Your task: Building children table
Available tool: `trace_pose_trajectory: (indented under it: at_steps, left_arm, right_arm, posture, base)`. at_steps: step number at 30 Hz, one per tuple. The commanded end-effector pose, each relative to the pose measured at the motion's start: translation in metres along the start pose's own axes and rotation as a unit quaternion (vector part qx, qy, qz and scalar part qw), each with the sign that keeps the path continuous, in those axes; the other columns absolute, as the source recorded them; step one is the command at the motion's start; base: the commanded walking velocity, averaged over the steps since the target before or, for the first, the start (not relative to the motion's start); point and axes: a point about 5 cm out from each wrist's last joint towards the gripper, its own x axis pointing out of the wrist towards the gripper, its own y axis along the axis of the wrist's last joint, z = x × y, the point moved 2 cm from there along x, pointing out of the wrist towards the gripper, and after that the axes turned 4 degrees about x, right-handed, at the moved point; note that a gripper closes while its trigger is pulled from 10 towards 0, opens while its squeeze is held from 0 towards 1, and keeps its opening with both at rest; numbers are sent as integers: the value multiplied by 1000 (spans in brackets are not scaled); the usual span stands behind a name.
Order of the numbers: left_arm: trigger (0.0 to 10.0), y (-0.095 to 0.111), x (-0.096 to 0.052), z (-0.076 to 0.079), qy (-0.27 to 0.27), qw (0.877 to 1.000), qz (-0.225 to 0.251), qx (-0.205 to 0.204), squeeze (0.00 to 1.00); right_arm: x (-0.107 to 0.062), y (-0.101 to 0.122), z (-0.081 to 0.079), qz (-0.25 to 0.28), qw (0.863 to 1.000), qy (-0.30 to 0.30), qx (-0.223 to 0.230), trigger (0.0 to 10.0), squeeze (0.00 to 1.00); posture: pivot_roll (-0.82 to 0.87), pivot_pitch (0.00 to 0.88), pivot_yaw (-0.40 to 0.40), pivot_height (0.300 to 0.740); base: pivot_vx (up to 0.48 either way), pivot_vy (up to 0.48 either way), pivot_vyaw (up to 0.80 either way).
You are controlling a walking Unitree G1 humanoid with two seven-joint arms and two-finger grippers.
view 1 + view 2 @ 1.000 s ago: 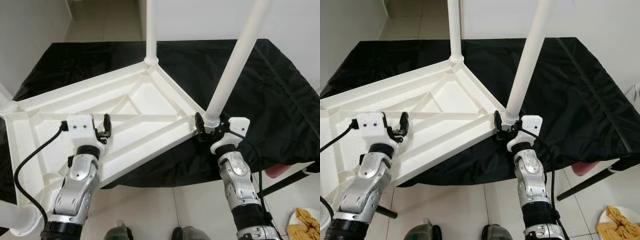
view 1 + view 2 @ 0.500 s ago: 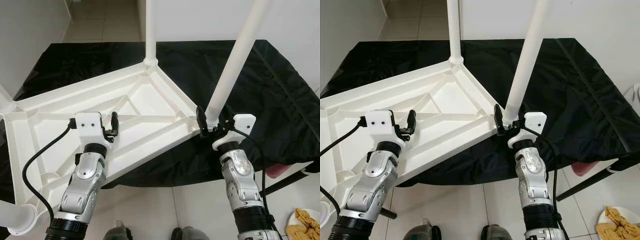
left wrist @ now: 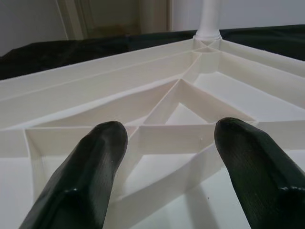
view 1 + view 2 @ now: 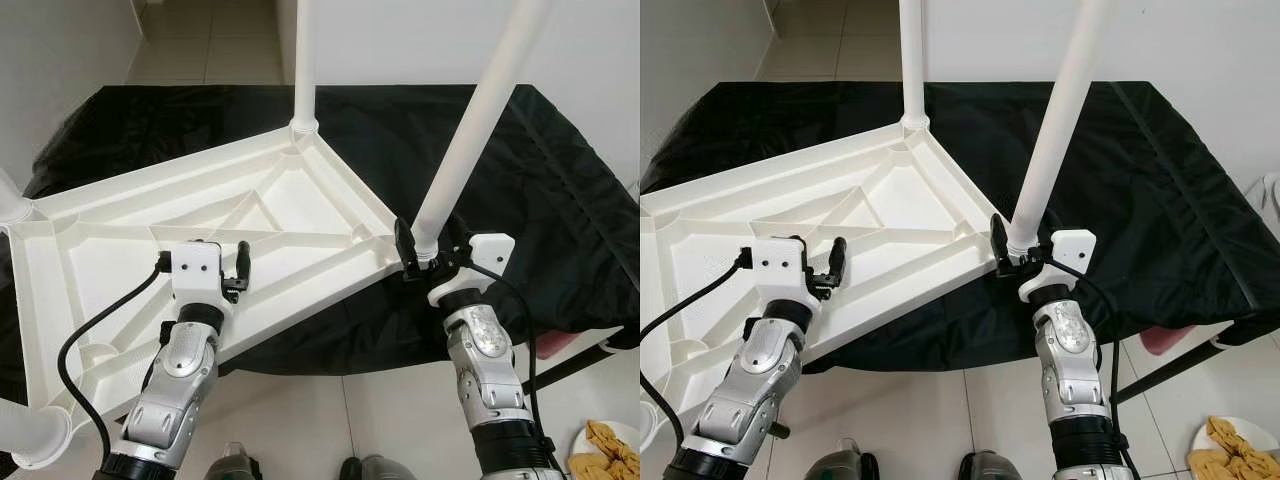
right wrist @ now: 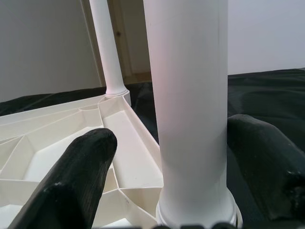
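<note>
The white plastic children's table (image 4: 300,205) lies upside down on a black-covered table (image 4: 560,190). Its ribbed underside faces up. One white leg (image 4: 304,60) stands at the far corner and another leg (image 4: 468,130) at the near right corner. My right gripper (image 4: 428,245) is open, with a black finger on each side of that near leg's base (image 5: 190,143); whether they touch it I cannot tell. My left gripper (image 4: 235,270) hovers open just above the ribs near the tabletop's middle, with nothing between its fingers (image 3: 90,162).
Two more leg ends show at the far left (image 4: 10,205) and near left (image 4: 25,430) corners. A black cable (image 4: 75,350) loops from my left wrist. On the tiled floor to the right are a plate with a crumpled cloth on it and a pink object (image 4: 575,345).
My left gripper has moved right along the tabletop's underside. My right gripper has stayed at the base of the near leg, shifting only slightly.
</note>
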Motion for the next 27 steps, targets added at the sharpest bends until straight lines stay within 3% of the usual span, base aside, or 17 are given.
trace_pose_trajectory:
  at_steps: [1, 15, 17, 23, 27]
  left_arm:
    - [10000, 0, -2, 12, -80, 997, 8, 14, 0]
    - [10000, 4, 0, 24, -95, 995, 20, 21, 0]
    - [10000, 8, 0, 34, -132, 991, 15, -30, 0]
    - [10000, 6, -4, 40, -154, 988, 21, 7, 0]
    - [10000, 5, -5, 41, -154, 988, 21, 9, 0]
  right_arm:
    - [-1, -5, -3, -12, 1000, 10, 0, 10000, 0]
    - [1, -7, -5, -14, 1000, 3, 5, 10000, 0]
    - [2, -8, -6, -13, 1000, 3, 4, 10000, 0]
    - [4, -8, -6, -12, 1000, 2, 4, 10000, 0]
    - [5, -8, -5, -12, 1000, 1, 4, 10000, 0]
  posture:
    - [40, 48, -14, 740]
    - [45, 36, -9, 740]
    - [47, 32, -9, 740]
    - [47, 25, -9, 740]
    - [52, 19, -14, 740]
  base:
    - [0, 0, 0]
    - [0, 0, 0]
    - [0, 0, 0]
    - [0, 0, 0]
    - [0, 0, 0]
